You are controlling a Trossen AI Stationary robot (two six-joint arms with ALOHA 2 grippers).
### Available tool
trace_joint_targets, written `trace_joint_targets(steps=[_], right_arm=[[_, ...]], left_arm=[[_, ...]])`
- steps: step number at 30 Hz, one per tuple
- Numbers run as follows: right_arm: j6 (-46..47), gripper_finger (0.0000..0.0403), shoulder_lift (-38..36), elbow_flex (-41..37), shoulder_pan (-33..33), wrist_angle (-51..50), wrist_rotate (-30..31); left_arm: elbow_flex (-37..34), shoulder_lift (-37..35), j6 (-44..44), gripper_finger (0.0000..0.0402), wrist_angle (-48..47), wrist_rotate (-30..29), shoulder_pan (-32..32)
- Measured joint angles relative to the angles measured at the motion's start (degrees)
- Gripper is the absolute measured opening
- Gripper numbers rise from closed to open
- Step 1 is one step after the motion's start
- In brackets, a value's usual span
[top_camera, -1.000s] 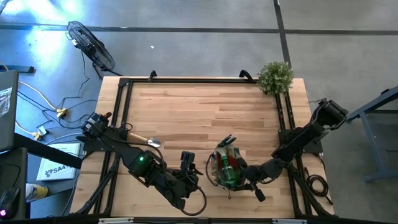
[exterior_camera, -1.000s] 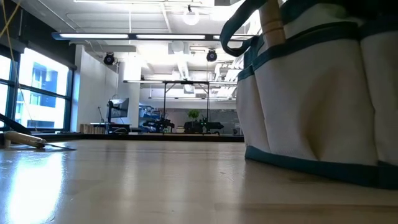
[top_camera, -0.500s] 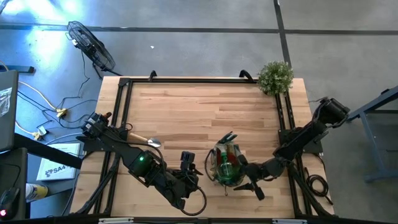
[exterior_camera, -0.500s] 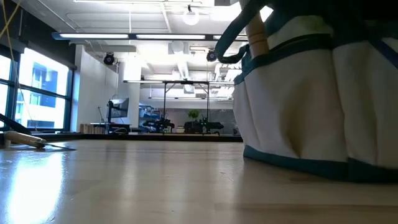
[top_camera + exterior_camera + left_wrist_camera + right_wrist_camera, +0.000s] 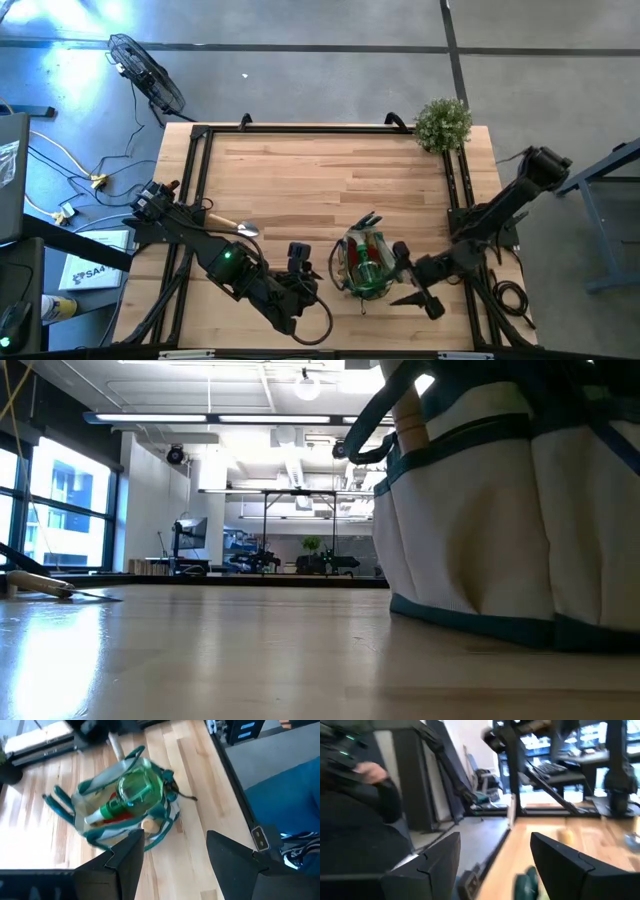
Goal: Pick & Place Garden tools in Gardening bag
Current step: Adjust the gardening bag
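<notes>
the right gripper (image 5: pixel 412 291) has let go and backed away from the gardening bag (image 5: pixel 364 266), fingers spread wide; the green spray bottle (image 5: pixel 134 793) sits inside; a trowel (image 5: pixel 233 225) probably still waits; the left gripper (image 5: pixel 300 262) hangs open.

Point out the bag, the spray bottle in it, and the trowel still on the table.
bag (image 5: pixel 470 550): low view, side panel.
spray bottle (image 5: pixel 140 790): left wrist view, green body.
trowel (image 5: pixel 246 230): high view, metal blade.

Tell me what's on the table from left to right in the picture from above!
Trowel → left tool → bag → right tool. The plant sits at the far right corner.
</notes>
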Motion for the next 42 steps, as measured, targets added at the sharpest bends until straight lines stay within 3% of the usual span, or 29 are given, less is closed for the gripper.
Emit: trace_joint_targets(steps=[3,9,12,18,26,30,36,42], right_arm=[[0.5,0.0232,-2.3,0.0,1.5,1.4,-4.5],[2.4,0.0231,-5.1,0.0,4.5,1.9,-20.5],[4.8,0.0231,-4.9,0.0,6.4,1.8,-23.8],[16.7,0.0231,-1.6,0.0,9.4,-0.3,-17.7],[32.3,0.0231,5.9,0.0,11.8,1.5,-14.3],[34.8,0.0231,8.4,0.1,12.4,4.0,-12.3],[37.9,0.0231,11.4,0.1,10.6,0.1,-9.8],[42.7,0.0231,12.9,0.1,6.8,-7.6,-10.0]], left_arm=[[0.0,0.0,-1.8,0.0209,-3.2,0.2,0.0],[0.0,0.0,-8.3,0.0209,-13.9,9.0,0.0],[0.0,0.2,-10.1,0.0209,-17.5,10.8,-0.1],[0.1,0.5,-8.5,0.0209,-18.5,10.0,0.0],[0.1,1.1,-2.9,0.0209,-18.3,-2.9,0.0],[0.1,2.1,0.5,0.0209,-17.6,-5.3,1.1],[0.0,4.6,2.3,0.0209,-18.5,-5.2,3.7],[0.0,7.3,0.9,0.0209,-19.8,-1.0,6.5]])
